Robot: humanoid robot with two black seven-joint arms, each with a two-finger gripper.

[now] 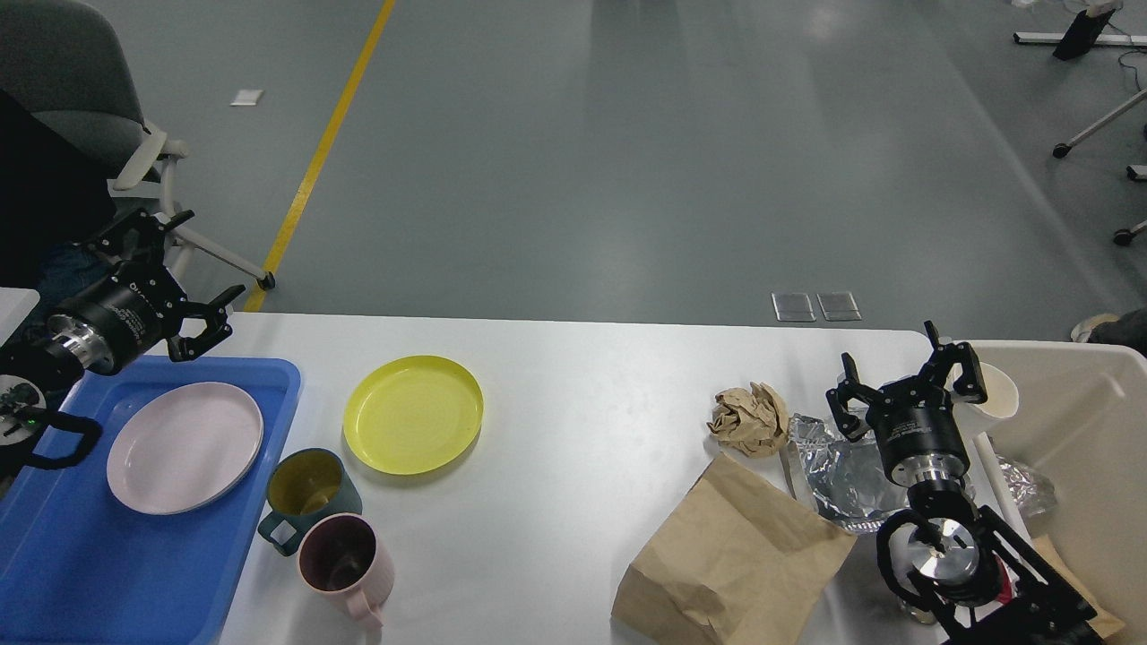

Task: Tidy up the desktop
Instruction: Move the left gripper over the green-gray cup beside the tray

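Observation:
The white desktop [591, 394] carries a yellow plate [413, 414], a dark green mug [308, 498] and a pink mug [345, 564] at the left. At the right lie a crumpled brown paper ball [749, 418], a flat brown paper bag [730, 560] and crumpled foil [840, 473]. My left gripper [184, 273] is open and empty above the far corner of the blue tray [134, 573], which holds a pink plate [184, 446]. My right gripper [907, 374] is open and empty above the foil, next to the bin's rim.
A beige bin [1089, 430] at the table's right end holds a white paper cup [999, 391], foil and paper scraps. A grey office chair [85, 98] stands behind the tray at the far left. Bare tabletop lies between the yellow plate and the paper ball.

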